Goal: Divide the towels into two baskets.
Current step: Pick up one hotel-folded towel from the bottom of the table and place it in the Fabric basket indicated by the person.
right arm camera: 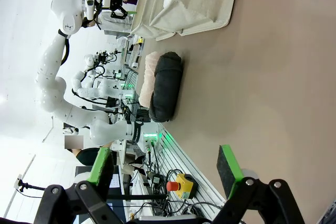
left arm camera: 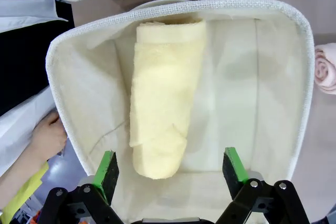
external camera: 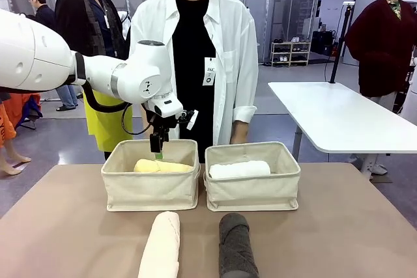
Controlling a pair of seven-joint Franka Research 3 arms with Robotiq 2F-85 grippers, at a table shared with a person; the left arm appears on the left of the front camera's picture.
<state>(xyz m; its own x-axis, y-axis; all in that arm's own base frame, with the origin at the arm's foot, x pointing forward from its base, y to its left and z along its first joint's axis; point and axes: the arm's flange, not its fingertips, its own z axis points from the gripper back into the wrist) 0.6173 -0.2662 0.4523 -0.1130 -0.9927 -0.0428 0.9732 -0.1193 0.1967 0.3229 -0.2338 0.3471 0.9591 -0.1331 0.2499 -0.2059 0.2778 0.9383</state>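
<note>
**Yellow towel lies in the left basket; two rolls wait on the table**

Nearer the robot than the left beige canvas basket [external camera: 150,193], two rolled towels lie on the brown table [external camera: 345,226]: the pale cream fabric roll [external camera: 161,249] straight in front of that basket, the dark grey fabric roll [external camera: 236,247] off to its right, the two apart; the right gripper [right arm camera: 165,150] hangs over bare table on that same near side, jaws spread wide, holding nothing.

Inside the left basket the yellow terry roll [left arm camera: 163,93] lies flat on the floor; the left gripper [external camera: 157,151] hangs just above it, pads wide apart and clear of the cloth, gripping nothing. Just beside the left basket's right wall stands the twin canvas basket [external camera: 253,190], the white rolled towel [external camera: 239,169] inside. Beyond the left basket stands a person in a white coat [external camera: 228,43], one hand [left arm camera: 47,136] just beside its far wall.

With one towel in each basket, the split looks half done. The left arm would do well to rise straight up until its fingers clear the soft rim, minding that hand; each table roll is best taken across its middle, so it neither sags nor unrolls, one to each basket.

A badge [external camera: 209,71] hangs on the coat; its print is too small to read; no brand shows on baskets or towels.
</note>
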